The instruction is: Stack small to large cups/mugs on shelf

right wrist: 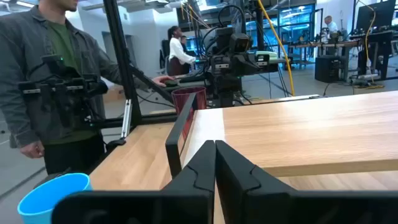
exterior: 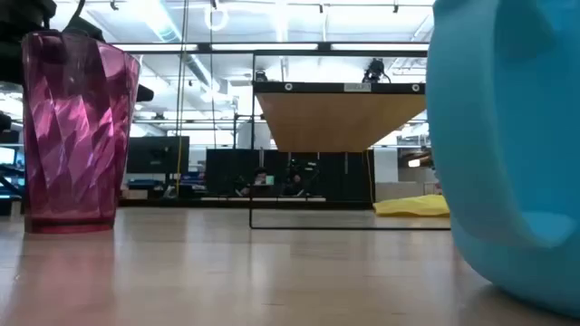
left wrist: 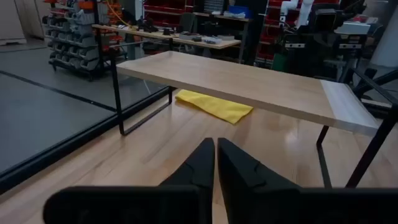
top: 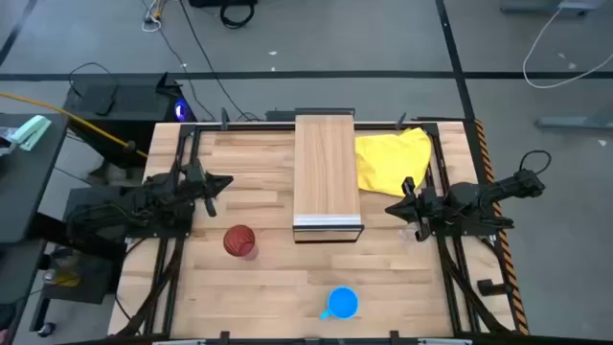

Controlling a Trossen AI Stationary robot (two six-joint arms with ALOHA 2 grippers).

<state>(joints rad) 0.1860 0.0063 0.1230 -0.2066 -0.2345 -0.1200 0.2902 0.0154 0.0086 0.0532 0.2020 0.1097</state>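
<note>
The light-wood shelf (top: 326,172) stands on its dark frame at the table's middle, toward the far edge. The red tumbler (top: 239,240) stands upright on the table, left of the shelf's near end. It also shows in the low view (exterior: 77,131). The blue mug (top: 342,304) stands near the table's front edge and fills the right of the low view (exterior: 507,154). I cannot make out the tiny clear cup. My left gripper (top: 225,182) is shut and empty left of the shelf. My right gripper (top: 391,206) is shut and empty right of the shelf.
A yellow cloth (top: 393,158) lies on the table right of the shelf, partly under its far end. A black frame runs along the table's edges. A person (right wrist: 56,81) stands beyond the table's near left corner. Bare tabletop lies between tumbler and mug.
</note>
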